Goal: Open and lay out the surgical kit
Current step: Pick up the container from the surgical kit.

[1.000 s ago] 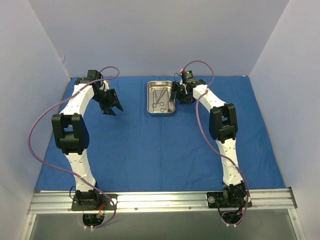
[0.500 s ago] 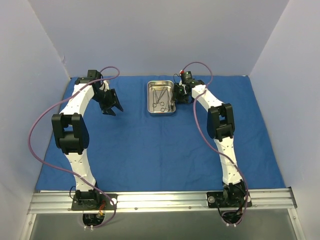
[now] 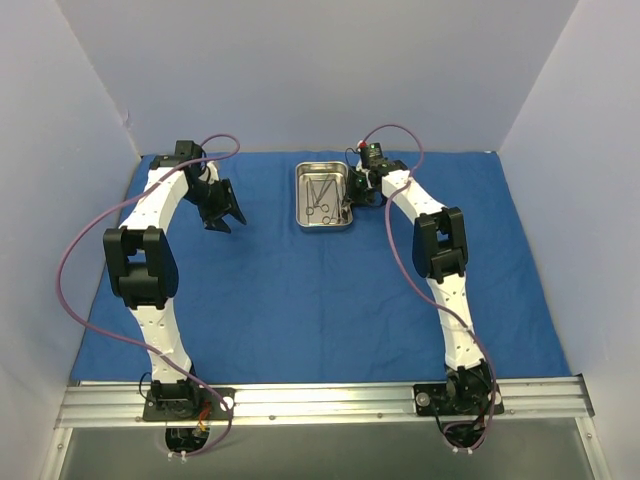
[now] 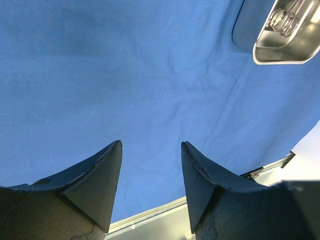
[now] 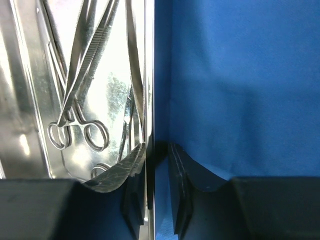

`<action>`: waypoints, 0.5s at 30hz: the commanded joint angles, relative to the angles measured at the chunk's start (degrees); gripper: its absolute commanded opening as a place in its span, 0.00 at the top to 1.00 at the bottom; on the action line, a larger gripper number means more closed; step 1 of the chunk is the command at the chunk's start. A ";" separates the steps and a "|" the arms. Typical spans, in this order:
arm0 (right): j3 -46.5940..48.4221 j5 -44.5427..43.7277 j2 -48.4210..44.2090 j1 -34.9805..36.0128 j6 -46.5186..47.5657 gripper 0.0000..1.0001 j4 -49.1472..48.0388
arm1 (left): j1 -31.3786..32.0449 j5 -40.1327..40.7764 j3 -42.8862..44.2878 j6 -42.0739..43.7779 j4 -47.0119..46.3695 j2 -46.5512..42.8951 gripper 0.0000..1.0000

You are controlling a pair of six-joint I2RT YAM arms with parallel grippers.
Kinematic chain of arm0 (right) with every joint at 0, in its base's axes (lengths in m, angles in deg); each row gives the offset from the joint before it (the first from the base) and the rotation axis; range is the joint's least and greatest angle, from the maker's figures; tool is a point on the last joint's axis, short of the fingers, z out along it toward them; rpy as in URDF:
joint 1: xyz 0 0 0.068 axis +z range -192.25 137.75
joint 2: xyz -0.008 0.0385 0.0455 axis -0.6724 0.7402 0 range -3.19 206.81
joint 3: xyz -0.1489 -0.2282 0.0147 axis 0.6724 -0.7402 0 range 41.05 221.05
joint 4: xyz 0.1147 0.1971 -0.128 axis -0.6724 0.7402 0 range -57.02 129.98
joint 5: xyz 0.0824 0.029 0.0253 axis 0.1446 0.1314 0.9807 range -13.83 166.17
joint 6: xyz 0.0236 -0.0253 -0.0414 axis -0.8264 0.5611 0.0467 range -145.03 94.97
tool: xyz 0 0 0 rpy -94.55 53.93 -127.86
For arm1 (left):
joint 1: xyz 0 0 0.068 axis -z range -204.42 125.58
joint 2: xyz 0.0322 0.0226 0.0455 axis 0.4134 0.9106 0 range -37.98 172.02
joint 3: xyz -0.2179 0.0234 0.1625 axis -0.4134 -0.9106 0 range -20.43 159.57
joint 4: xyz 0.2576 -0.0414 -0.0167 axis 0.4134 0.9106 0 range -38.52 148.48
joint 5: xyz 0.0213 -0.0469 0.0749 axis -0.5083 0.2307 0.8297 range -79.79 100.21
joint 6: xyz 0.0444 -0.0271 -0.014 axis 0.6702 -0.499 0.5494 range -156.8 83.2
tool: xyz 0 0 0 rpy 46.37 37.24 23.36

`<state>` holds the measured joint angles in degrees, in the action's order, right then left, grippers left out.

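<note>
The blue cloth wrap [image 3: 300,290] lies spread flat over the table. On its far middle stands the steel tray [image 3: 322,226] with thin scissor-like instruments [image 3: 320,195] lying inside. My right gripper [image 3: 350,202] straddles the tray's right wall [image 5: 149,75]. One finger is inside against the wall, beside the ringed instruments [image 5: 77,120]. The other is outside over the cloth [image 5: 240,90], a narrow gap from the wall, so the right gripper [image 5: 157,147] is not quite shut. My left gripper [image 3: 225,212] hangs open and empty above the cloth [image 4: 125,75], left of the tray [image 4: 245,30]; between its fingers the left gripper [image 4: 151,145] holds nothing.
Pale walls close in the table on the left, back and right. A metal rail [image 3: 320,400] with both arm bases runs along the near edge, past the cloth's front border.
My right gripper has moved left onto the tray's right wall and its jaws have narrowed around it. The left arm has not moved.
</note>
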<state>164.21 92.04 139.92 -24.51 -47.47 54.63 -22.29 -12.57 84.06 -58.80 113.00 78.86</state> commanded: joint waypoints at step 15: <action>6.49 -0.59 -2.04 2.56 6.70 1.00 3.58 | -1.78 2.30 0.98 0.38 1.06 -2.66 0.41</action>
<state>166.87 91.00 140.11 -23.81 -43.75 58.01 -22.79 -11.85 84.06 -58.78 113.13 78.86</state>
